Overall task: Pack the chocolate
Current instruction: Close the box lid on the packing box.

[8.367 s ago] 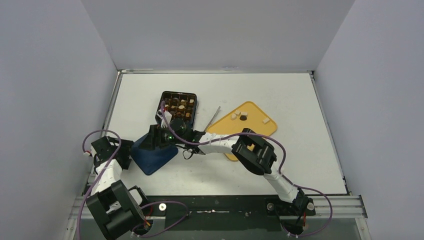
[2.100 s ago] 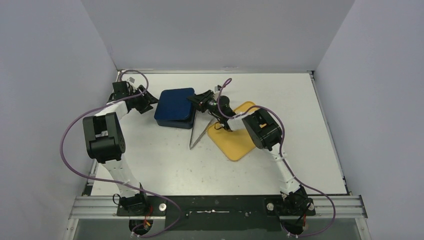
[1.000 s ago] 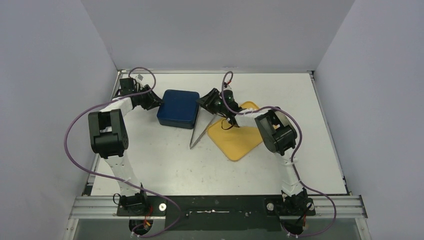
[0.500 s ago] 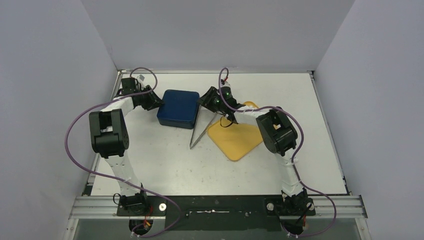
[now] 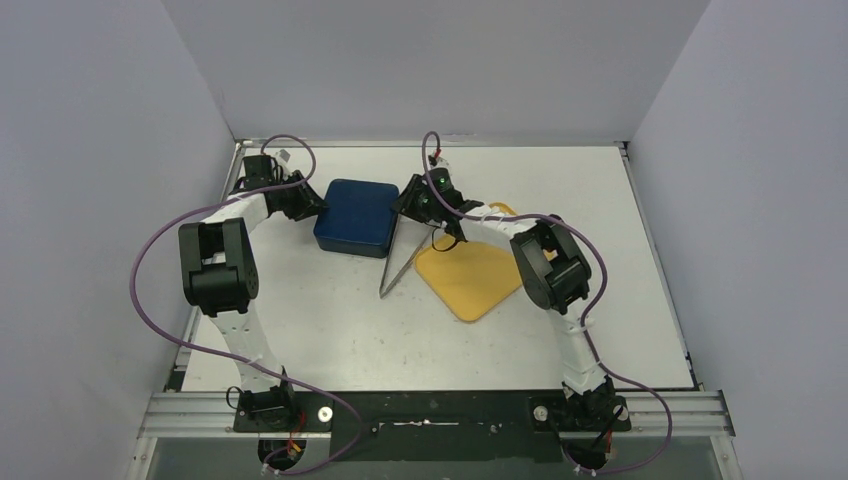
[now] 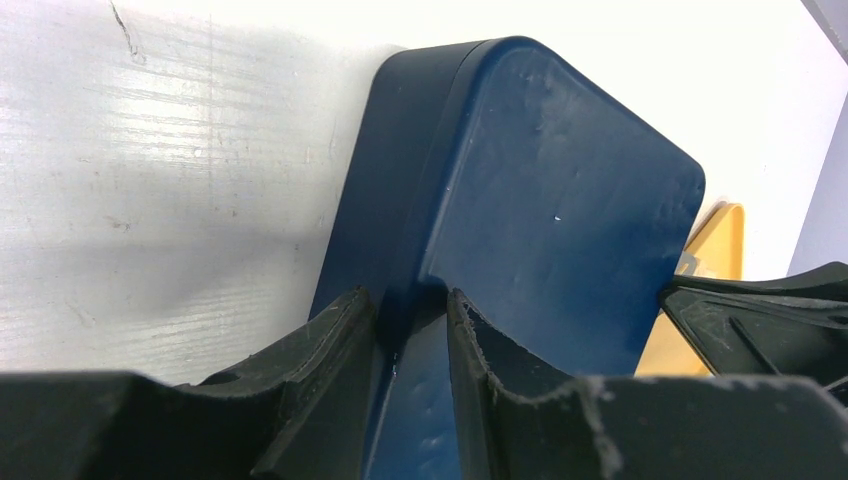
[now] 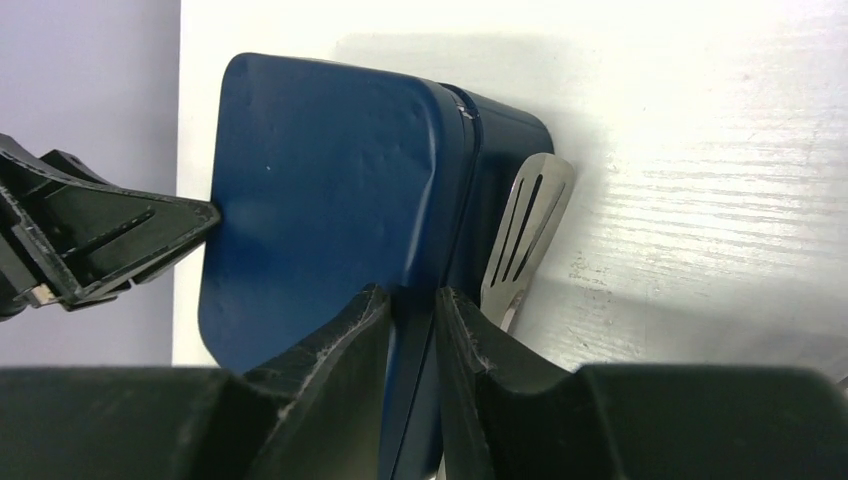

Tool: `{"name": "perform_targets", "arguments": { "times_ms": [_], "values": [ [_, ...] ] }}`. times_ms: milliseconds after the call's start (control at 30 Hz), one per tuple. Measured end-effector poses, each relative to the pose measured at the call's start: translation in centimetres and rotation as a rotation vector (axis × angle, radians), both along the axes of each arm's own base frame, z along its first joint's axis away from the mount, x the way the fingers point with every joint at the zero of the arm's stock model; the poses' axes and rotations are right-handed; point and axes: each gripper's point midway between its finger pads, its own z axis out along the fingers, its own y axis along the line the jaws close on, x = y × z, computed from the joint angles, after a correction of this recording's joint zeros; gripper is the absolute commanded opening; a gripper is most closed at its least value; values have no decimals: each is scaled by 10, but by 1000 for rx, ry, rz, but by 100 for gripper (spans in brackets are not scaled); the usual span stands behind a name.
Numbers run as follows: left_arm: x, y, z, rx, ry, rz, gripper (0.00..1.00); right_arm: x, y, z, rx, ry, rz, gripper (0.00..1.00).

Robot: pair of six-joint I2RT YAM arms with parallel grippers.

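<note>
**Nearly done packing the chocolate**

Pinching the left rim of the blue box (image 5: 355,215) with the left gripper (image 6: 412,310), and its right rim with the right gripper (image 7: 412,300). No sight of the chocolate anywhere; judged to be inside the blue box, hidden under the closed lid (image 6: 560,200). Just right of the box, metal tongs (image 5: 400,262) lying flat; beyond them, a yellow tray (image 5: 470,280) with no pieces showing. Probably left: seating the lid fully, then letting go
</note>
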Motion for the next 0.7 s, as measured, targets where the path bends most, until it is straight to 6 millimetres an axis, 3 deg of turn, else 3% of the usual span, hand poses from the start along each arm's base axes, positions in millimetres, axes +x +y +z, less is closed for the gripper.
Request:
{"name": "perform_targets", "arguments": {
  "times_ms": [300,500,700],
  "values": [
    [1,1,0,5,-1,2,31,0,1,-4,-82,-52,-23,20],
    [0,1,2,10,10,7,37,6,-2,-2,-138,-76,-51,19],
    [16,14,24,63,-17,69,42,8,-1,-2,-152,-81,-48,19]
  ]
}}
